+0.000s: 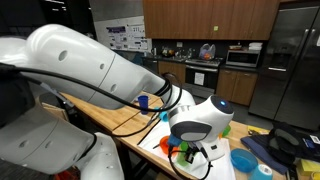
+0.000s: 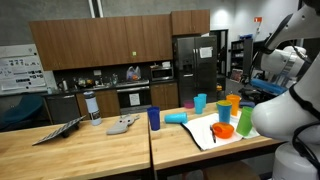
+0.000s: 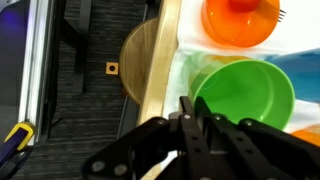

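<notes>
In the wrist view my gripper [image 3: 200,110] is low over the near edge of a white mat [image 3: 185,60]. Its two fingers are drawn close together on the near rim of a green cup [image 3: 250,85], with a sliver of green between the tips. An orange bowl [image 3: 240,20] stands just beyond the green cup, and a blue item [image 3: 305,65] lies to its right. In an exterior view the gripper [image 1: 188,152] hangs under the white wrist among green and orange items. The green cup [image 2: 222,130] also shows on the mat, beside the arm.
The wooden table edge [image 3: 160,70] runs past the gripper, with a round wooden stool [image 3: 138,62] on the floor below. Cups stand on the table: dark blue [image 2: 154,118], light blue [image 2: 200,103], orange [image 2: 243,122]. A blue bowl [image 1: 243,160] sits nearby. Kitchen cabinets and a fridge stand behind.
</notes>
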{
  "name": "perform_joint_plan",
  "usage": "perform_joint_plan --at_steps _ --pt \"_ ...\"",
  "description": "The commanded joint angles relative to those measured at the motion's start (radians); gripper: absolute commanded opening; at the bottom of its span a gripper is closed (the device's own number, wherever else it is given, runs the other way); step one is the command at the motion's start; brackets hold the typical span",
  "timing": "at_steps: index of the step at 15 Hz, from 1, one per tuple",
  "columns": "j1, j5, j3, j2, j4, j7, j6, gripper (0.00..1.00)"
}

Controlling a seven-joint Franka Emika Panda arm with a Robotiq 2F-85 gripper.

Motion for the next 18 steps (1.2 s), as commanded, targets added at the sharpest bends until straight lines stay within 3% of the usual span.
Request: perform_joint_plan --at_steps 1,4,9,10,12,18 --pt "-0.001 0.0 0.002 0.0 0.001 0.0 -0.003 0.18" --pt "-0.001 0.0 0.002 0.0 0.001 0.0 -0.003 0.32" --pt "-0.001 0.0 0.002 0.0 0.001 0.0 -0.003 0.32" --pt "0.006 0.003 -0.002 -0.006 0.006 -0.019 -0.015 0.57" --pt "0.009 -0.004 0.01 -0.031 0.009 -0.014 -0.024 0.61" --pt "0.048 -0.041 0.083 -0.123 0.084 0.0 -0.116 0.99"
